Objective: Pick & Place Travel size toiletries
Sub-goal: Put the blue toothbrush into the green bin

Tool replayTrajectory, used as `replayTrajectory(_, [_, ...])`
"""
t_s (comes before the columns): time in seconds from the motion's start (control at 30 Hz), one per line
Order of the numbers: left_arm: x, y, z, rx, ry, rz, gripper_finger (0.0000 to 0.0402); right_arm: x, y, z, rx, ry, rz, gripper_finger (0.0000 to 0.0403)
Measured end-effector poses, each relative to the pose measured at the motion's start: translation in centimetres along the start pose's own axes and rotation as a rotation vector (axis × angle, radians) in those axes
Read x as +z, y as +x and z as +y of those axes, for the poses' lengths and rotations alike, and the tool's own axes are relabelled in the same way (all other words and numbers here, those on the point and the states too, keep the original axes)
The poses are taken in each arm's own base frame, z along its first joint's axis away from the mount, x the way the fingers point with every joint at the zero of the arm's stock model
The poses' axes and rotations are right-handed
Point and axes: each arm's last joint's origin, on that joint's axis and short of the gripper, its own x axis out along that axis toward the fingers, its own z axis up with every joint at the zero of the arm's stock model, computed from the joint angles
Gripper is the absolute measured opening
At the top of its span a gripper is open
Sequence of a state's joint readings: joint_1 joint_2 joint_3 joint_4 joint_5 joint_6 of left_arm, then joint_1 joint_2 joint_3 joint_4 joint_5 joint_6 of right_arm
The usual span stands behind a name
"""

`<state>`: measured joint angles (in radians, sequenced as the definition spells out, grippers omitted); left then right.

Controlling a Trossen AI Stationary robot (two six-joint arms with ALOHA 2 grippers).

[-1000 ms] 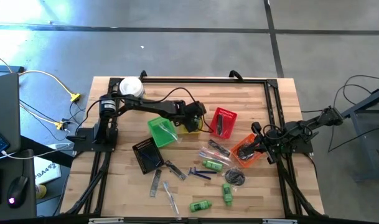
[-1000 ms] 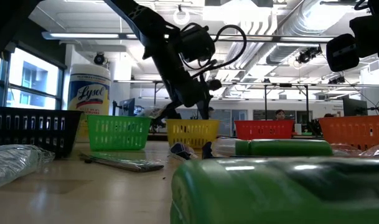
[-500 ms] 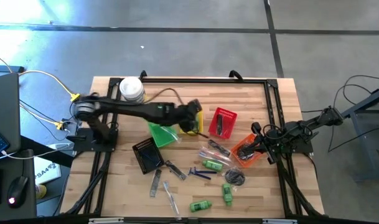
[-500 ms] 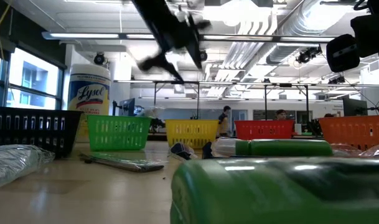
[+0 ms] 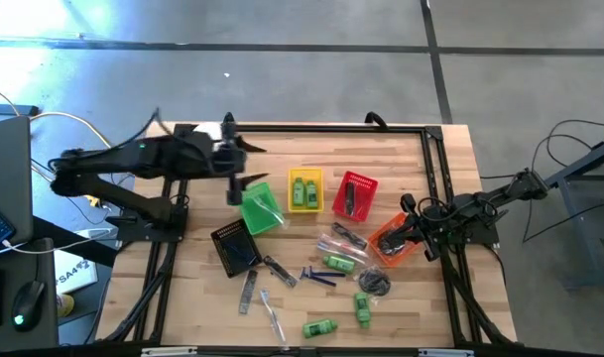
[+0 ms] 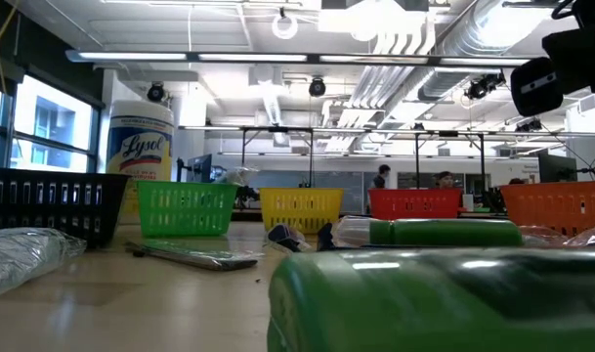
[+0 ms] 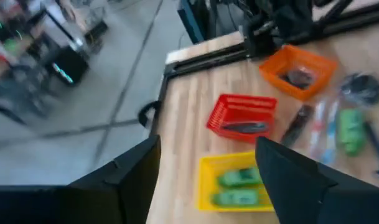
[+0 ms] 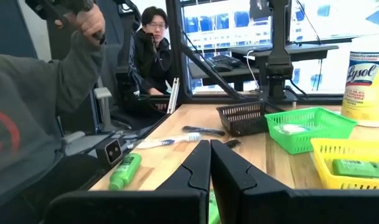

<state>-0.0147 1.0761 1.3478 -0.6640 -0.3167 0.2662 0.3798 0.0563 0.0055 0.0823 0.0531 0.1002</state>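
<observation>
The travel size toiletries lie scattered on the near half of the table: green mini bottles (image 5: 338,263) (image 5: 319,327), a blue razor (image 5: 316,278), combs (image 5: 250,288), clear sticks (image 5: 272,315) and a dark round piece (image 5: 378,283). Two green bottles (image 7: 236,186) lie in the yellow basket (image 5: 304,190). My left gripper (image 5: 237,178) (image 7: 208,180) hangs open and empty, high above the table's far left, left of the baskets. My right gripper (image 5: 411,226) (image 8: 209,165) is shut on nothing, well above the table's right, over the orange basket (image 5: 393,241).
A green basket (image 5: 262,208), a red basket (image 5: 354,193) and a black basket (image 5: 235,246) stand mid-table. The white canister (image 6: 141,147) stands at the far left. In the right wrist view, a seated person (image 8: 152,43) and a grey sleeve (image 8: 40,93) show beyond the table's left side.
My left gripper has risen from over the yellow basket and drawn back toward the table's left edge, rolling its wrist as it went. It has left the low view. The yellow basket with its green bottles now shows uncovered.
</observation>
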Motion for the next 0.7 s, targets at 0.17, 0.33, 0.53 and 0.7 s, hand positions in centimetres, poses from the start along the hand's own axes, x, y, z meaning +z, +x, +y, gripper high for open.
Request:
replayTrajectory(0.17, [-3.1, -1.0, -1.2, -0.094, -0.134, 0.029, 0.0189, 0.0, 0.0, 0.0, 0.0, -0.015, -0.002, 0.0003])
replayTrajectory(0.33, [-6.4, -0.4, -2.8, -0.14, -0.225, 0.016, 0.0058, 0.0, 0.0, -0.1, -0.029, -0.017, -0.004, 0.0003])
replayTrajectory(0.53, [-10.6, 1.0, -4.6, -0.193, -0.278, -0.087, 0.0015, 0.1, 0.0, -0.1, -0.026, -0.015, -0.01, 0.0003])
replayTrajectory(0.7, [-14.4, 1.7, -5.8, -0.177, -0.29, -0.186, 0.0003, 0.1, 0.0, -0.1, -0.026, -0.015, -0.009, 0.0003])
